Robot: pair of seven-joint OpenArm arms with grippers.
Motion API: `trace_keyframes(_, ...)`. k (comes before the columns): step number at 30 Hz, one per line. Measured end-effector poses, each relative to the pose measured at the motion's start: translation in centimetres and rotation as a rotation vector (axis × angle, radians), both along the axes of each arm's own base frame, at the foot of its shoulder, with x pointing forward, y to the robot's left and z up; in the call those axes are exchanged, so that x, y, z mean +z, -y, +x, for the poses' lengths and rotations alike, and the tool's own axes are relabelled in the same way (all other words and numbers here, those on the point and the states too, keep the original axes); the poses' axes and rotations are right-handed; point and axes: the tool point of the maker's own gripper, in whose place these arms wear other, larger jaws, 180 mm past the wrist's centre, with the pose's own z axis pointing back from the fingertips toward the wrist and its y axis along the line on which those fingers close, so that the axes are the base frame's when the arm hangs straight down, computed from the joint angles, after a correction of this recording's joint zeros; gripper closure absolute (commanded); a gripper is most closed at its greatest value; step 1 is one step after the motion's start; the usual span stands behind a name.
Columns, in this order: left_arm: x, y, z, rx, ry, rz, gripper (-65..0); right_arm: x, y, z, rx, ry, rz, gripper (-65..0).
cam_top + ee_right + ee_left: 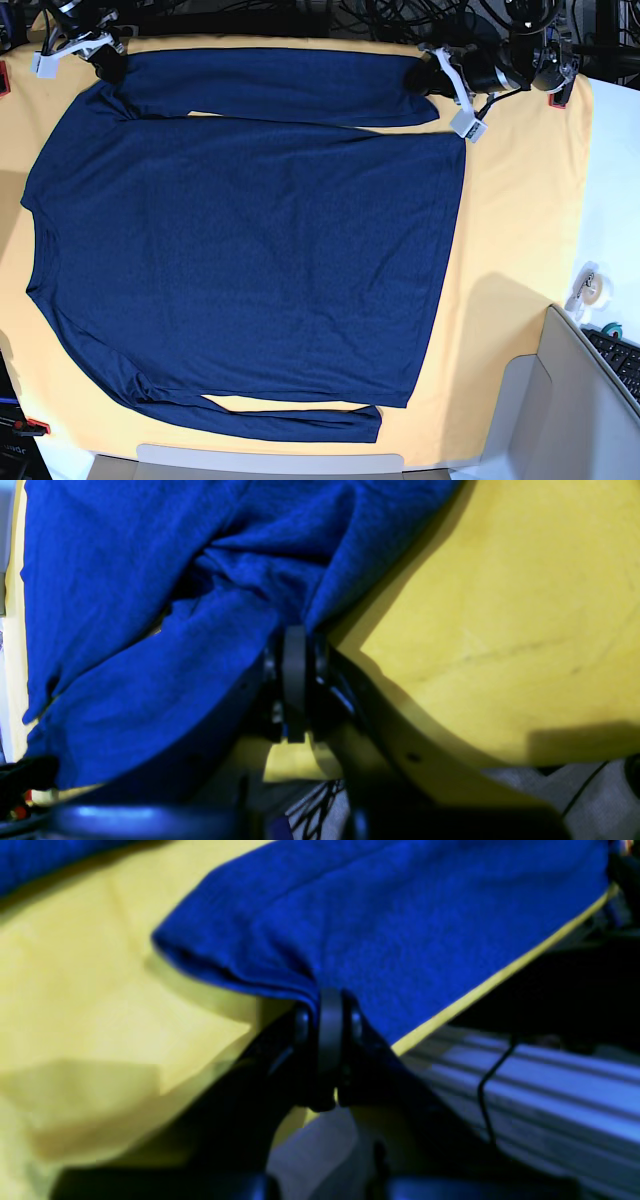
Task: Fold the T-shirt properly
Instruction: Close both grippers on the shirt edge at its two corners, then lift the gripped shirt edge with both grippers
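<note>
The dark navy T-shirt (250,240) lies spread flat on the yellow-orange table cloth (520,200), with one long sleeve folded across its far edge and the other along the near edge. My left gripper (425,75) is at the far right, shut on the end of the far sleeve. In the left wrist view the blue fabric (400,930) is pinched in that gripper (327,995). At the far left corner my right gripper (108,62) is shut on the shirt near the shoulder. The right wrist view shows bunched cloth (150,630) rising from the closed gripper (295,630).
The table's far edge runs just behind both grippers, with cables (400,15) beyond it and an aluminium rail (550,1080) below. A tape roll (588,285), a keyboard (620,355) and a grey bin (560,400) are on the right. Red clamps (30,428) hold the cloth.
</note>
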Motion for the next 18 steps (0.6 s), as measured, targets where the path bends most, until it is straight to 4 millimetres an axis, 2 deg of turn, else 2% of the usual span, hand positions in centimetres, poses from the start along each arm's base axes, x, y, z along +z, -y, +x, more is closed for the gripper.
trace_keyframes(5,0.7,-1.0,0.8,0.03,0.035,0.012,0.0,0.3,-0.1,-0.9,0.03,-0.031,-0.032,0.0)
trace_keyframes(9,0.8,-1.0,0.9,0.027,0.039,0.013,0.0,0.8,-0.5,-1.4,0.06,-0.052,-0.065,0.0)
trace_keyframes(14,3.0,-0.4,2.3,0.001,0.127,0.022,0.0,2.8,-0.5,0.4,0.087,0.009,-0.112,0.0)
trace_keyframes(18,4.7,-0.2,5.0,-0.007,0.213,0.026,0.0,4.8,-0.8,2.9,0.111,0.085,-0.151,0.0)
